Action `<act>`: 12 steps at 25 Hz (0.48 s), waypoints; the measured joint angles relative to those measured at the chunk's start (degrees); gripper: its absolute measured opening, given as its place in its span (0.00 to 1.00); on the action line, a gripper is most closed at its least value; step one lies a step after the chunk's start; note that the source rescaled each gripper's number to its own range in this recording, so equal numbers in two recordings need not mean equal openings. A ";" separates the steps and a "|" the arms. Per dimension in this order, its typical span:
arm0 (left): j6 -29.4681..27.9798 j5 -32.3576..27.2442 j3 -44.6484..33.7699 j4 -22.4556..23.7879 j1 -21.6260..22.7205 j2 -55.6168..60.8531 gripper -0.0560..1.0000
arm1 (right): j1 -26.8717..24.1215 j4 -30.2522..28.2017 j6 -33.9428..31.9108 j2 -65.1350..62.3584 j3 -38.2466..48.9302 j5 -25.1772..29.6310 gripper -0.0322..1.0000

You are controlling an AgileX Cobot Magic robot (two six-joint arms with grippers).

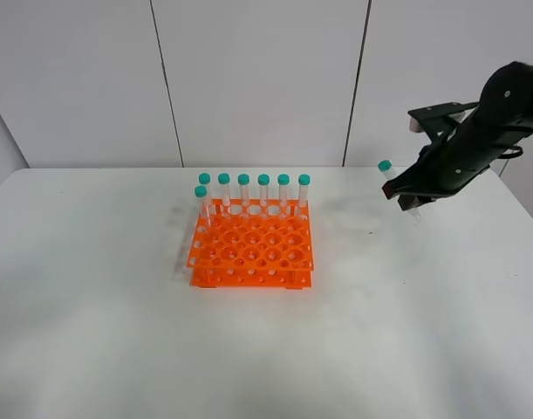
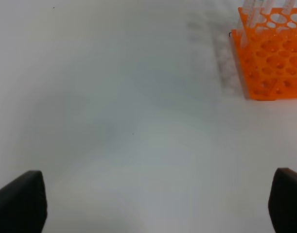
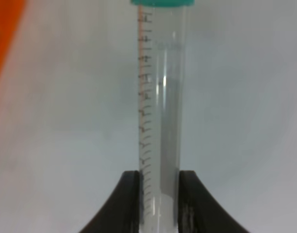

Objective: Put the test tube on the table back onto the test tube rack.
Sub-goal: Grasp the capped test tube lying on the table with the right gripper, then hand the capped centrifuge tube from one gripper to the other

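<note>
The test tube [image 1: 389,176] is a clear tube with a teal cap, held tilted in the air over the right side of the table [image 1: 118,340], with its cap toward the rack. My right gripper [image 1: 406,195] is shut on its lower part. In the right wrist view the tube [image 3: 160,97] rises from between the two black fingers [image 3: 130,199] of that gripper [image 3: 160,196]. The orange test tube rack [image 1: 253,253] stands mid-table, well to the left of the held tube. My left gripper [image 2: 153,204] is open over bare table, with the rack [image 2: 272,58] ahead of it.
Several teal-capped tubes [image 1: 263,190] stand upright in the rack's back row, and one more stands at its left edge [image 1: 201,202]. A grey panelled wall [image 1: 257,78] runs behind the table. An orange edge of the rack [image 3: 5,34] shows in the right wrist view.
</note>
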State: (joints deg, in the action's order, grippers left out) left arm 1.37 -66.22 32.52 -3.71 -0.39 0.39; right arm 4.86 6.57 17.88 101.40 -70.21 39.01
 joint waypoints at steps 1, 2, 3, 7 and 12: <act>0.00 0.00 0.00 0.00 0.00 0.00 1.00 | 0.09 0.62 1.25 -1.22 0.00 0.48 0.05; 0.00 0.00 0.00 0.00 0.00 0.00 1.00 | 0.19 1.63 2.46 -2.12 0.00 0.93 0.05; 0.00 0.00 0.00 0.00 0.00 0.00 1.00 | 0.62 2.66 4.17 -3.06 0.00 1.14 0.05; 0.00 0.00 0.00 0.00 0.00 0.00 1.00 | 4.62 7.65 11.97 -5.09 0.00 2.58 0.05; 0.00 0.00 0.00 0.00 0.00 0.00 1.00 | 10.98 14.37 21.15 -5.09 0.00 4.94 0.05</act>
State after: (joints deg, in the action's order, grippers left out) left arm 1.37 -66.22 32.52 -3.71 -0.39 0.39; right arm 15.84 20.95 39.03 96.31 -70.21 43.95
